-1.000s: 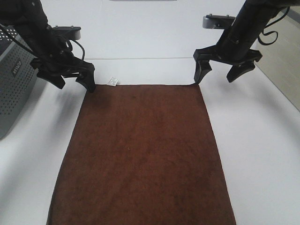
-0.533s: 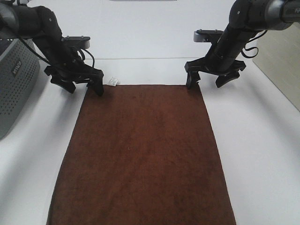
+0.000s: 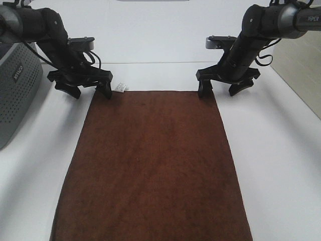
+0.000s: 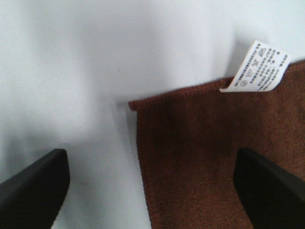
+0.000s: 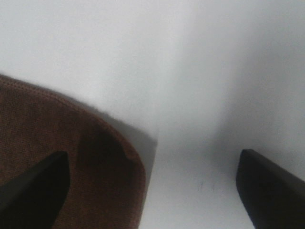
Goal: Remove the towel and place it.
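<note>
The dark-brown towel [image 3: 153, 165] lies flat on the white table [image 3: 281, 160], with its white tag [image 3: 120, 87] at the far left corner. My left gripper [image 3: 90, 91] is open and low, straddling that far left corner. The towel corner [image 4: 200, 157] lies between the left gripper's [image 4: 152, 195] spread fingers, the tag just to the right of them. My right gripper [image 3: 218, 90] is open and low over the far right corner. In the right wrist view that corner [image 5: 71, 148] curls up slightly beside one finger [image 5: 33, 191] of the right gripper [image 5: 152, 195].
A grey perforated box [image 3: 15, 90] stands at the table's left edge, close to the left arm. A beige box stands beyond the right arm. White table shows on both sides of the towel and behind it.
Both grippers have come down and moved inward, onto the towel's far corners. The towel has not moved.
</note>
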